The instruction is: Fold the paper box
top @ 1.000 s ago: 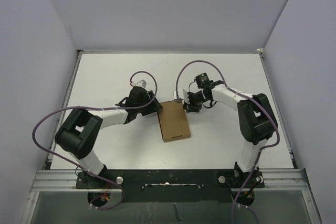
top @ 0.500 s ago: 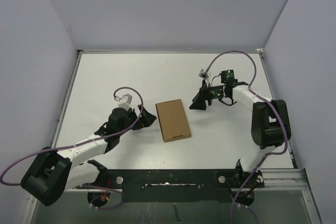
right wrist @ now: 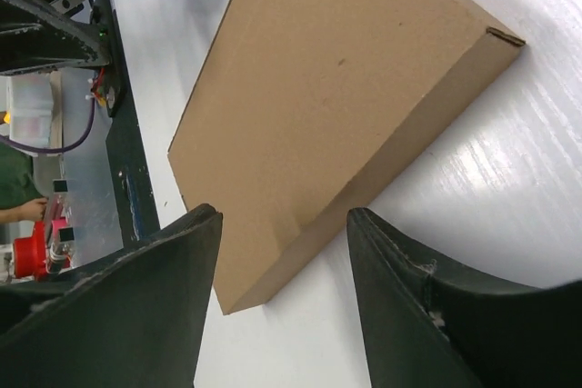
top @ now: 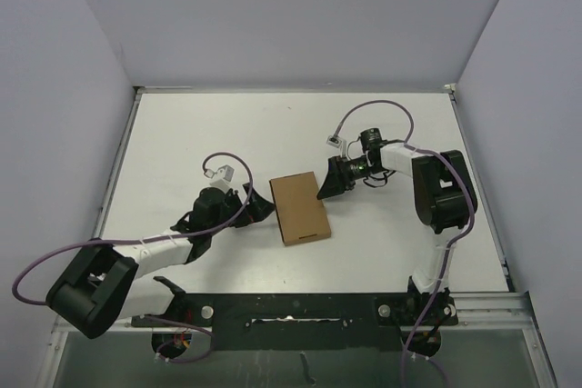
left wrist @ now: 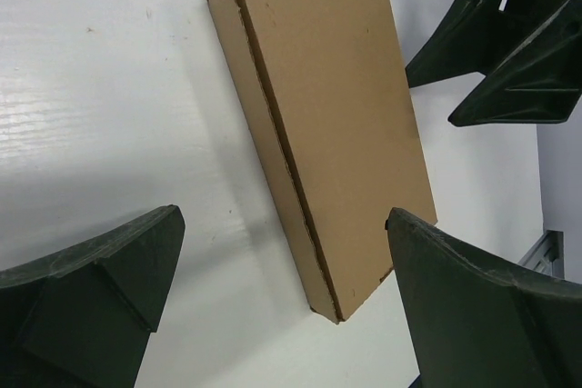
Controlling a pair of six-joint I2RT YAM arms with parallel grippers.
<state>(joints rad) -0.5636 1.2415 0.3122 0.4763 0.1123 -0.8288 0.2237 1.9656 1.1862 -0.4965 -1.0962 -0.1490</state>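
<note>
The paper box (top: 299, 207) lies flat on the white table, folded into a closed flat rectangular box of plain brown cardboard. It shows in the left wrist view (left wrist: 327, 124) and the right wrist view (right wrist: 336, 106). My left gripper (top: 260, 206) is open and empty, just left of the box and not touching it. My right gripper (top: 326, 184) is open and empty at the box's far right corner, its fingers (right wrist: 418, 306) straddling the box's right edge just above the table.
The white table (top: 182, 134) is walled by pale panels on three sides. A black rail (top: 291, 308) with the arm bases runs along the near edge. Purple cables loop over both arms.
My right gripper has moved left, back to the box's far right corner. My left gripper has edged right, closer to the box's left side. The box has not moved.
</note>
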